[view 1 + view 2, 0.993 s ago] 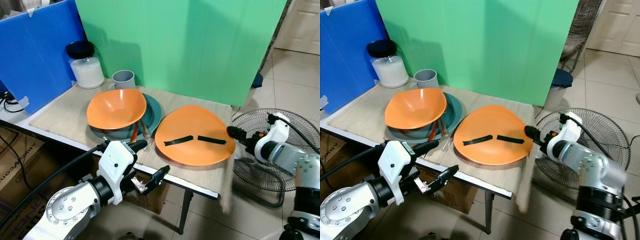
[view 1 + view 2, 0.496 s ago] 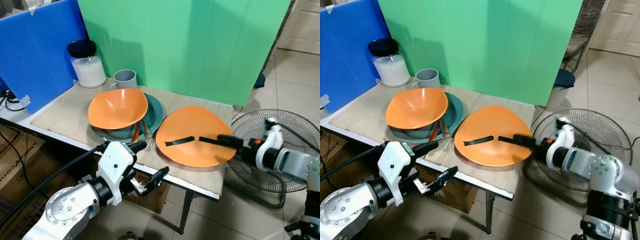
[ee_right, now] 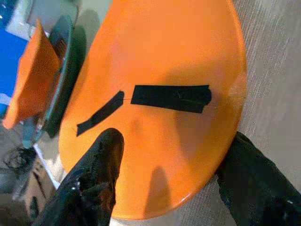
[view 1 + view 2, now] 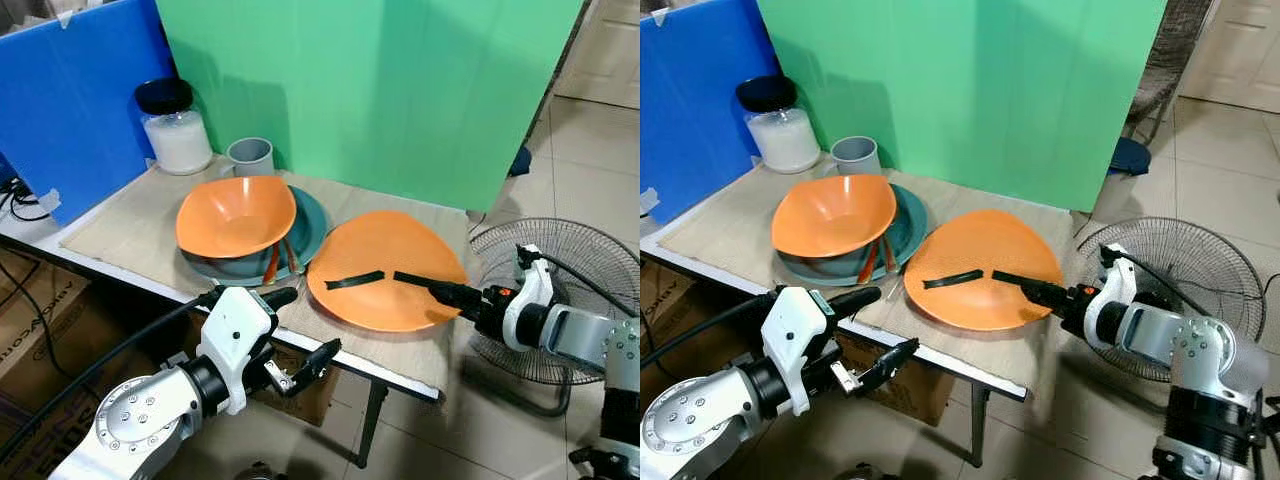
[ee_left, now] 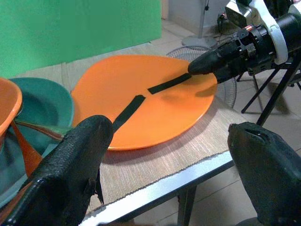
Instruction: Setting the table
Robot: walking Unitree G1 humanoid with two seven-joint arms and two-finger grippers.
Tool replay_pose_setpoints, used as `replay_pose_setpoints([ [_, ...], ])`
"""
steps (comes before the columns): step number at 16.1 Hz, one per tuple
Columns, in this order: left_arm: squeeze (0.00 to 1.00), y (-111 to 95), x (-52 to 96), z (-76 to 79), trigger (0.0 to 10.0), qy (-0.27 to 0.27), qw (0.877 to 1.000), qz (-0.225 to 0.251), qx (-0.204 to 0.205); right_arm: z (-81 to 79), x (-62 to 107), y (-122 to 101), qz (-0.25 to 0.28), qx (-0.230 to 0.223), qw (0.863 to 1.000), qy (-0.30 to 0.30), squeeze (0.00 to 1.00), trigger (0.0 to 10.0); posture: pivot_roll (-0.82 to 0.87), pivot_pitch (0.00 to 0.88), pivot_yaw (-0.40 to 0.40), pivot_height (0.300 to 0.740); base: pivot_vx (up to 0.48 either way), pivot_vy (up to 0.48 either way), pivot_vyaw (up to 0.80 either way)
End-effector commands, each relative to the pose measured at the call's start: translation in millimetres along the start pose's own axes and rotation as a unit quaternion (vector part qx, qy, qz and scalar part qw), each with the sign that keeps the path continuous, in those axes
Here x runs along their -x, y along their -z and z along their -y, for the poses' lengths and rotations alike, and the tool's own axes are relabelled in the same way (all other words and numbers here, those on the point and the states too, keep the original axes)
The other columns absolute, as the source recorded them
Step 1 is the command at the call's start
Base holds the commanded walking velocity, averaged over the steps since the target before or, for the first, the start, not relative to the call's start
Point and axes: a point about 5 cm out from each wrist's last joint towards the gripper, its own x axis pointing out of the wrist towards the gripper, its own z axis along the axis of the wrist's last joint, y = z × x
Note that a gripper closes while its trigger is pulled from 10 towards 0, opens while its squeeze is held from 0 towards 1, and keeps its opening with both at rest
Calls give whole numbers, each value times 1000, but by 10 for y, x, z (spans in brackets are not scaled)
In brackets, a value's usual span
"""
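Observation:
An orange plate (image 4: 385,270) with two black tape strips lies on the woven mat at the table's right end. My right gripper (image 4: 445,293) is open at the plate's right rim. In the right wrist view one finger (image 3: 101,165) lies over the plate (image 3: 160,70) and the other sits beyond its edge. My left gripper (image 4: 307,321) is open and holds nothing, in front of and above the table's front edge. An orange bowl (image 4: 235,215) rests on a teal plate (image 4: 305,225), with orange utensils (image 4: 270,262) leaning under it.
A grey cup (image 4: 248,157) and a black-lidded white jar (image 4: 175,130) stand at the back left. Green and blue boards wall off the back. A floor fan (image 4: 580,290) lies right of the table, behind my right arm. Cardboard boxes sit under the table.
My right gripper came in from right of the plate, reached over its right part, and now sits at the rim. The plate has shifted slightly left. The left arm is still.

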Motion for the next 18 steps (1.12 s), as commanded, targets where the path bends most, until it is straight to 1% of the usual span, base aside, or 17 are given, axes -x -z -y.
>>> replay_pose_setpoints([
  [1,0,30,7,-8,10000,1,1000,-7,0,-47,-14,5,-3,-10,1000,-21,0,0,-13,0,26,740,0,0,0],
  [3,0,34,4,-10,10000,1,1000,-7,0,-62,-24,32,-5,-13,999,-29,0,0,-14,0,26,740,0,0,0],
  [8,0,40,-7,-9,10000,-1,1000,-8,-1,-33,-103,144,-16,-21,999,-19,0,0,-13,0,23,740,0,0,0],
  [9,0,45,-6,-7,10000,-2,1000,-9,-1,-12,-120,164,-16,-25,999,-12,0,1765,-13,0,24,740,0,0,0],
  [10,0,49,-8,-3,10000,-3,1000,-9,0,10,-142,186,-16,-29,999,-3,0,3804,-13,0,24,740,0,0,0],
  [11,0,52,-12,0,10000,-3,1000,-9,-1,11,-165,210,-17,-31,999,-1,0,8745,-12,0,23,740,0,0,0],
  [12,0,52,-13,0,10000,-3,1000,-9,-1,8,-174,219,-17,-32,999,-1,0,9922,-12,0,23,740,0,0,0],
  [14,0,53,-15,0,10000,-3,1000,-10,-1,-8,-211,260,-18,-36,999,-2,0,10000,-13,0,23,740,0,0,0],
  [16,0,53,-21,3,10000,-3,1000,-10,-2,8,-241,283,-10,-54,998,9,0,10000,-15,0,24,740,0,0,0],
  [18,0,53,-27,4,10000,-3,1000,-10,-2,20,-247,289,-6,-57,998,14,0,9922,-18,0,24,740,0,0,0],
])
